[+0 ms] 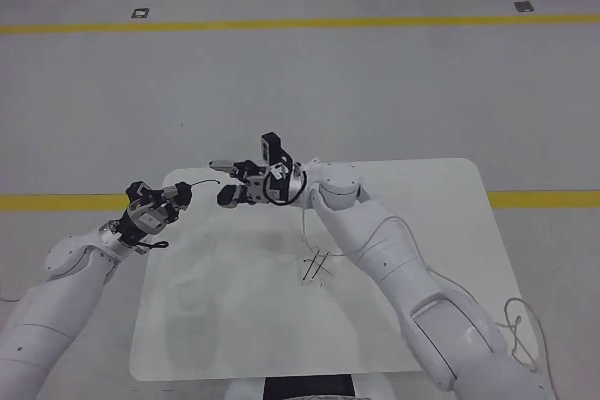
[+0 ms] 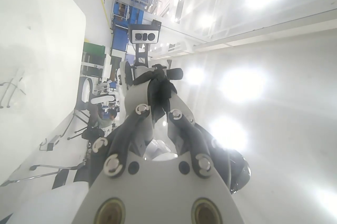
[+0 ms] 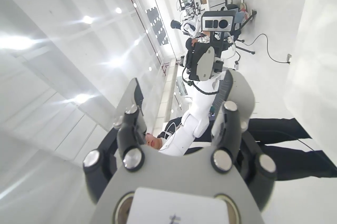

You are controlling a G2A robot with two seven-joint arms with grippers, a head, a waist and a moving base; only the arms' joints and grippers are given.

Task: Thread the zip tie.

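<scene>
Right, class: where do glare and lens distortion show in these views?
Top view: even light on the table, no glare. Left wrist view: ceiling-light glare blooms behind the left gripper, shut on the zip tie. Right wrist view: light streaks; straight lines bowed by the lens.

A white, rounded-corner bench stands on a pale grey floor. One yellow floor stripe shows on either side of the bench. A second yellow stripe lies well beyond the bench, with two small dark square markers farther still.
</scene>
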